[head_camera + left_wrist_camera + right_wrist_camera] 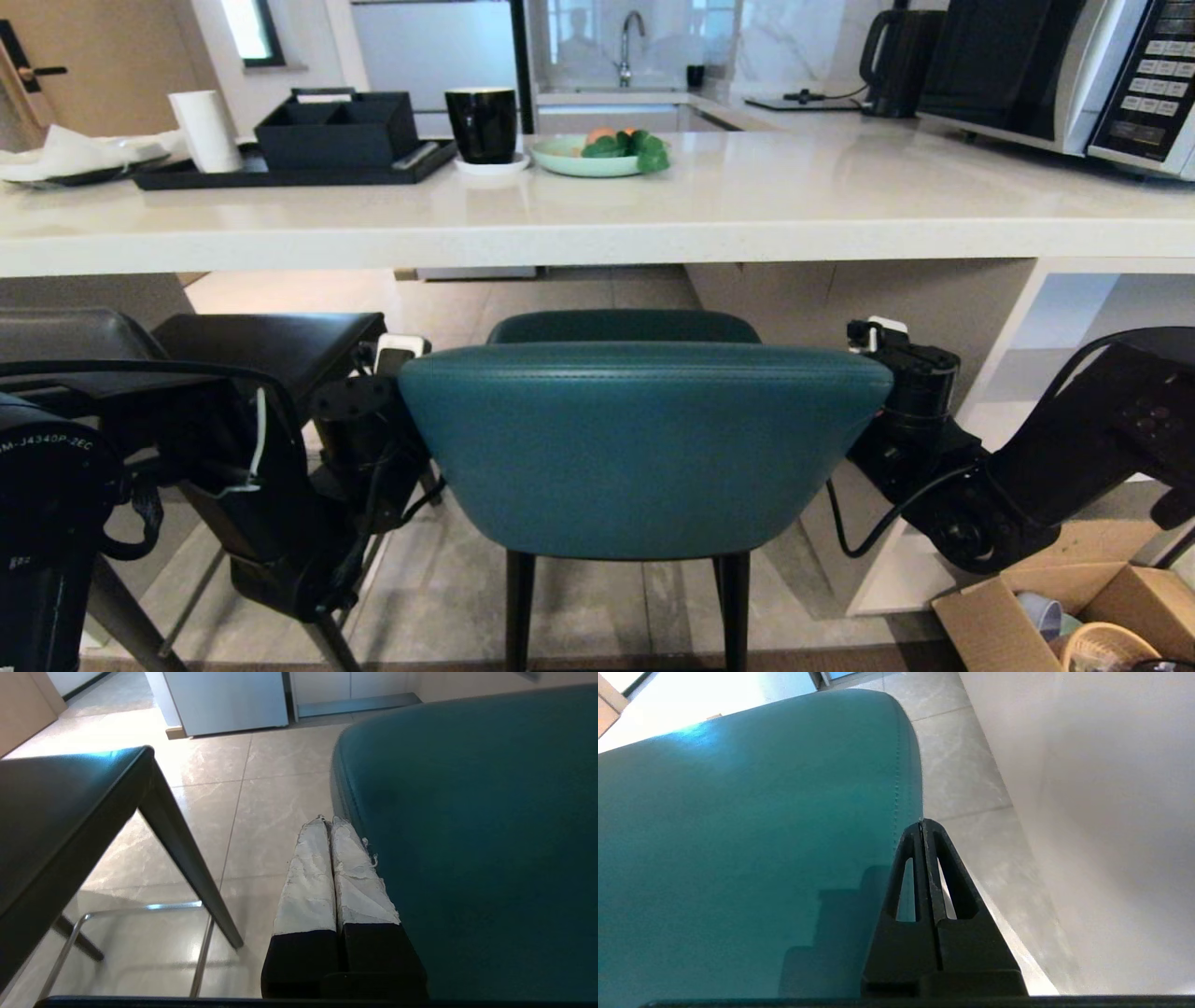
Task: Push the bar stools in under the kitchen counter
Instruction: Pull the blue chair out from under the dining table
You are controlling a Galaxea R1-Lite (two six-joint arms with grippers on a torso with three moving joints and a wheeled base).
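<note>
Nearest the camera, at the lower left of the head view, the left arm reaches forward and inward beside the teal stool (644, 448), while the right arm comes in from the right edge, bent at the elbow, toward the other end of the curved back. In the left wrist view the left pincer (329, 823) has its white-wrapped fingers (308, 877) pressed together, holding nothing, lying just beside the left edge of the teal back, touching or nearly so. In the right wrist view the right pincer (922, 823) is likewise closed on nothing, its black fingers (952, 877) together just beside the stitched right edge of the back. The teal stool stands in the centre of the head view, its back facing the camera and its seat partly under the front edge of the tabletop (803, 201). The dark grey stool (271, 341) sits at centre left, close beside the teal one, its seat also partly under the edge. A cardboard box (1055, 611) lies on the floor at the lower right. Farther off, on the tabletop, stand a black tray (280, 173), a black mug (481, 123), a green plate (583, 157) and, at the upper right, a microwave (1074, 70).
</note>
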